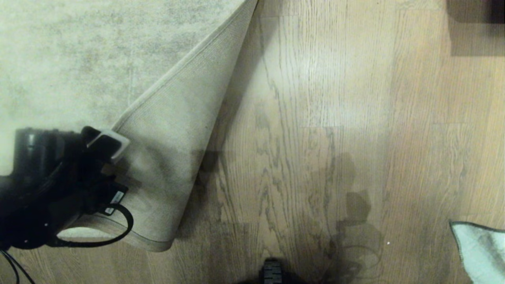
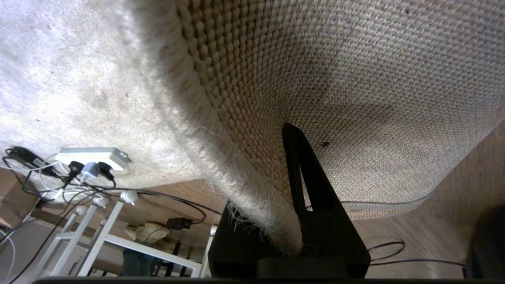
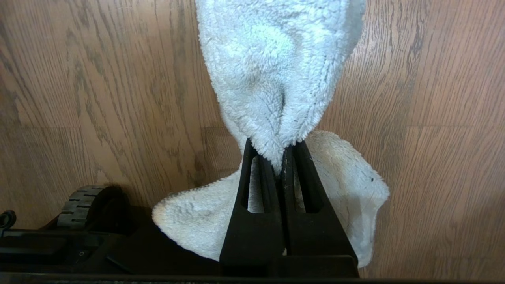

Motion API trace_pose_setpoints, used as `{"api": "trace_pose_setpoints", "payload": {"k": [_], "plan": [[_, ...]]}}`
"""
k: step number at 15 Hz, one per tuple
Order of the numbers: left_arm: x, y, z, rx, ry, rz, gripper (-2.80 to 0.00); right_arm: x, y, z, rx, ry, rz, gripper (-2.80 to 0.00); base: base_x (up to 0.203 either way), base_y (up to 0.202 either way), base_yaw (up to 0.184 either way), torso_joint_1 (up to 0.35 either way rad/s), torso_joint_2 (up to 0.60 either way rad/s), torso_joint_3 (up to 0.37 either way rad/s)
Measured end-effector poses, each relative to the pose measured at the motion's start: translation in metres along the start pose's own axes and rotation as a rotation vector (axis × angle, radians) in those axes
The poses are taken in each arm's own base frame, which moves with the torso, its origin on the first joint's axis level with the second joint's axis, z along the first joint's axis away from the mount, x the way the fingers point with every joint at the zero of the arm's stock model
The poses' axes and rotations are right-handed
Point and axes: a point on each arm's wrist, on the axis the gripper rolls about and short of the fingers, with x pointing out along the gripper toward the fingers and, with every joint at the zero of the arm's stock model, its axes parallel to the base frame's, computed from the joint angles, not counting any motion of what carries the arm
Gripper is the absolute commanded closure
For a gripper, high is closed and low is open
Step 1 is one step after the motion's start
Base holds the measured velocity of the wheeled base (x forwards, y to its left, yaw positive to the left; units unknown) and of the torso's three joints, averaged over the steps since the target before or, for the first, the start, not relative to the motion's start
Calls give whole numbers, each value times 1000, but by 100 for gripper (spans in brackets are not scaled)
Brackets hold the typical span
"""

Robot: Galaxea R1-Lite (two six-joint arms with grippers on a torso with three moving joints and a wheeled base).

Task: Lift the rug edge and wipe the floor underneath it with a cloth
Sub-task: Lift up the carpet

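Woven tan rug edge [image 1: 169, 157] is pinched in the left pincer [image 2: 294, 221], folded back off the floor [image 1: 335, 118]; the right pincer [image 3: 282, 157] clamps the cloth [image 3: 276, 71].

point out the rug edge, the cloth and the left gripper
rug edge [image 1: 173, 130], head view, on its folded-back woven underside
cloth [image 3: 272, 79], right wrist view, on the fluffy part above the fingers
left gripper [image 2: 294, 236], left wrist view, where it pinches the rug

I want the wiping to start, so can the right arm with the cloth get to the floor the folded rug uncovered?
Probably yes. The left gripper holds the rug edge folded back, leaving the floor bare, and the right gripper already grips the cloth.
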Motion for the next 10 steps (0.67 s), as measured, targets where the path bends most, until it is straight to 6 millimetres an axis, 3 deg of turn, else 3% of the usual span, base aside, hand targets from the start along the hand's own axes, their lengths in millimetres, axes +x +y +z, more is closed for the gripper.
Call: {"api": "trace_pose_setpoints", "payload": {"k": [10], "plan": [[-3,1,-3,-28,-35,13,0,0,0,0,1,0,1,0,0,0,0,0,0,0]]}}
